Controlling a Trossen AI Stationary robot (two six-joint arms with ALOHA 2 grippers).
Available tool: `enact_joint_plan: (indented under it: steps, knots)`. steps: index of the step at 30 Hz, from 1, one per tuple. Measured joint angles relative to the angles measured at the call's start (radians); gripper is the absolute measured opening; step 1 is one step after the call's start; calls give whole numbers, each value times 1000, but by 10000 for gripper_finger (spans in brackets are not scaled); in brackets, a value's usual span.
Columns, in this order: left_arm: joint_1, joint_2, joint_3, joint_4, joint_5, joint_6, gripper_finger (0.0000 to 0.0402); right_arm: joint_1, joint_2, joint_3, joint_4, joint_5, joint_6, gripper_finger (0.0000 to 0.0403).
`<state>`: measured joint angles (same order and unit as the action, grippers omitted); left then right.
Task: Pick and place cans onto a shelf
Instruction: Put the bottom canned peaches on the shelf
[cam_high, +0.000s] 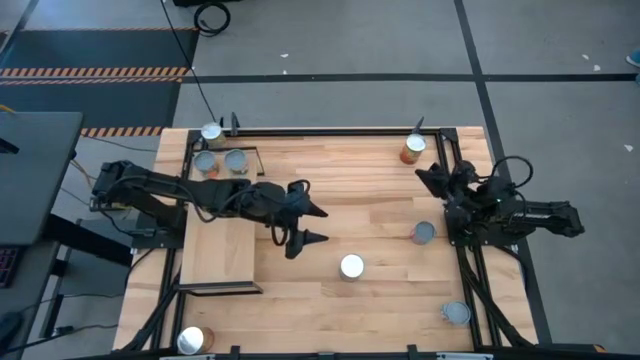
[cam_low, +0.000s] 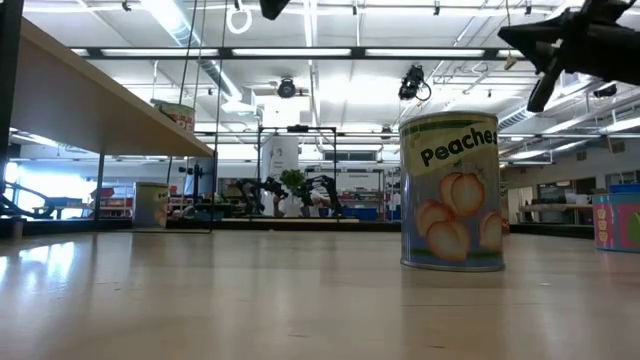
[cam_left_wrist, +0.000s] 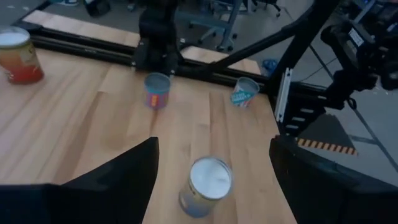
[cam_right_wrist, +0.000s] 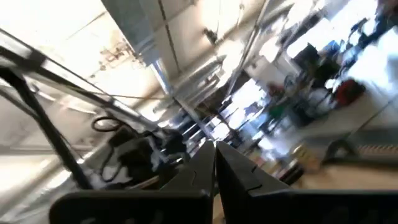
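Roughly at the table's nine o'clock edge lies the shelf (cam_high: 218, 255), its pale board bare at the near end; three cans (cam_high: 222, 160) sit clustered at about ten o'clock, around the shelf's far end, and whether they rest on the board cannot be told. One more can (cam_high: 192, 340) stands at seven o'clock.

Closer to the centre, the left gripper (cam_high: 312, 224) hangs above the table with its fingers spread wide and empty. Its arm stretches nearly flat from the nine o'clock mount, wrist tipped down toward the peaches can (cam_high: 351, 266), which stands upright just beyond the fingertips, at about six o'clock from the table's middle.

Risk, as I judge it: the can is about centred between the fingers but still ahead of them, and a skewed approach could land one finger on the lid or knock the can over and set it rolling.

Farther right, a can (cam_high: 412, 150) stands at one o'clock, another (cam_high: 424, 233) at three, another (cam_high: 456, 313) at five. The right gripper (cam_high: 432, 178) is moving, raised, at the three o'clock edge, fingers pressed together, holding nothing.
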<state>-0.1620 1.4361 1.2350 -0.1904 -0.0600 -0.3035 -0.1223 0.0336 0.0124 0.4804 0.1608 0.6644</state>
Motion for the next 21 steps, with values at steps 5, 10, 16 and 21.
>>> enact_joint_plan:
  steps: [5,10,16,21]
  knots:
    - [0,0,0,-3,-5,0,294,94,116,87,-59,-37,31,13]
    - [-19,-1,0,-48,19,-12,273,230,337,246,-161,89,17,4]
    - [-64,-5,0,-134,24,-26,241,403,652,428,-257,160,138,6]
    - [-97,-5,0,-189,24,-26,218,567,882,585,-350,160,328,6]
